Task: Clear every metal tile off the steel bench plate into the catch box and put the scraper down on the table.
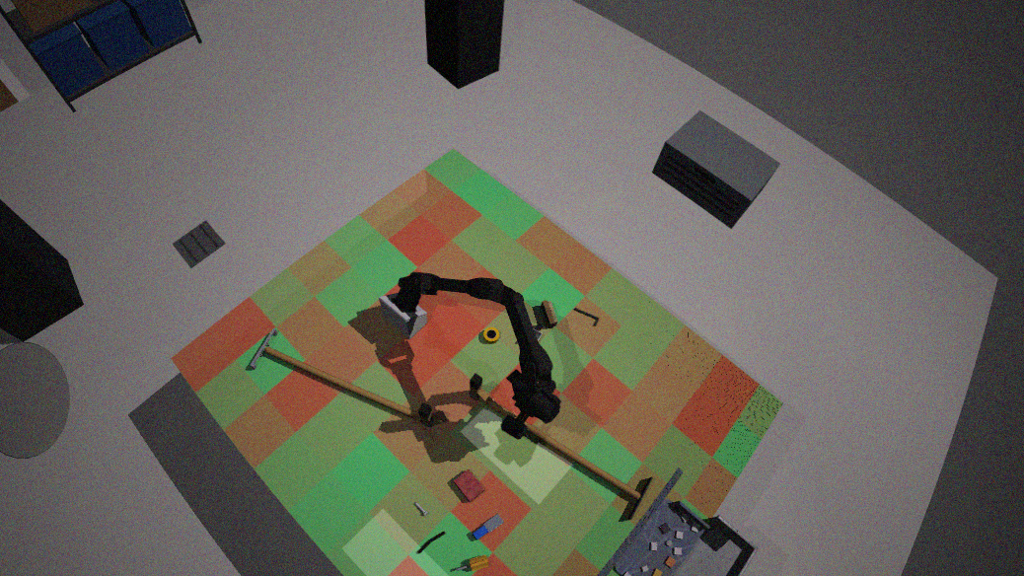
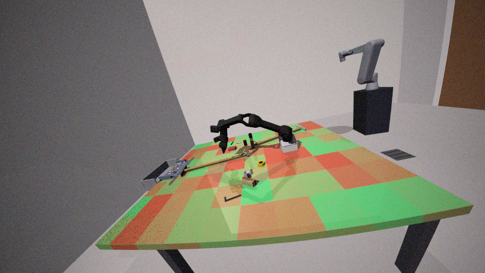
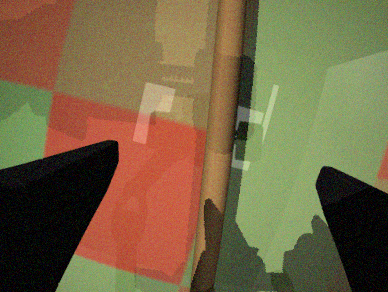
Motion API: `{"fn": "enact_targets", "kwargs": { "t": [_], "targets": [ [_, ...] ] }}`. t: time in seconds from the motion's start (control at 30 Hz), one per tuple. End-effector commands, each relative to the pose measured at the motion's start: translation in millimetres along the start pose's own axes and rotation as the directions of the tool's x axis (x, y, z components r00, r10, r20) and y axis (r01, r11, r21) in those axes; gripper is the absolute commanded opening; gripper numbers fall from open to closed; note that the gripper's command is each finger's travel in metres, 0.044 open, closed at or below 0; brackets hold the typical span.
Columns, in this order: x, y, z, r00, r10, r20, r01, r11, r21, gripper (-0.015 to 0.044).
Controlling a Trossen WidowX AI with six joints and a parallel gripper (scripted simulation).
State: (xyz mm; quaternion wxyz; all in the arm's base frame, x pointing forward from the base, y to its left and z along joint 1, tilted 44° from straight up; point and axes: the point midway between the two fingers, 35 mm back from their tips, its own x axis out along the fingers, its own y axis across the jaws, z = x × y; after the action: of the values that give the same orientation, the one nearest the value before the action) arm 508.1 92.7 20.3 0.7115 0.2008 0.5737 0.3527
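Right now my jaws stand wide apart with nothing between them, one dark fingertip (image 3: 60,218) on each side of the long scraper (image 3: 222,118), whose wooden handle runs straight up the middle of the wrist view. My gripper (image 1: 517,422) hangs low over that handle, pointing down at the checkered desk (image 2: 373,200); whether the tips touch the wood, I cannot tell.

From above, the handle runs diagonally across the desk, from near the middle to the dark blade (image 1: 635,499) at the other end. That blade lies just beside the steel bench plate (image 1: 633,547), where the small metal tiles (image 1: 663,530) lie scattered. The catch box (image 1: 737,547) sits at the plate's far side.

Beside my arm lie a yellow ring (image 1: 490,334) and a small brush (image 1: 548,313).
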Motion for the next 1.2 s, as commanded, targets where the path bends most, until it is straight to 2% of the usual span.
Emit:
{"fn": "enact_targets", "kwargs": {
  "t": [0.0,1.17],
  "targets": [
    [-9.5,-3.4,-5.8,1.0,0.006,0.014,-0.006,1.0,-0.004,0.044],
    [-82.3,-24.4,-65.1,0.989,0.02,0.146,-0.019,1.0,-0.007,0.044]
  ]
}}
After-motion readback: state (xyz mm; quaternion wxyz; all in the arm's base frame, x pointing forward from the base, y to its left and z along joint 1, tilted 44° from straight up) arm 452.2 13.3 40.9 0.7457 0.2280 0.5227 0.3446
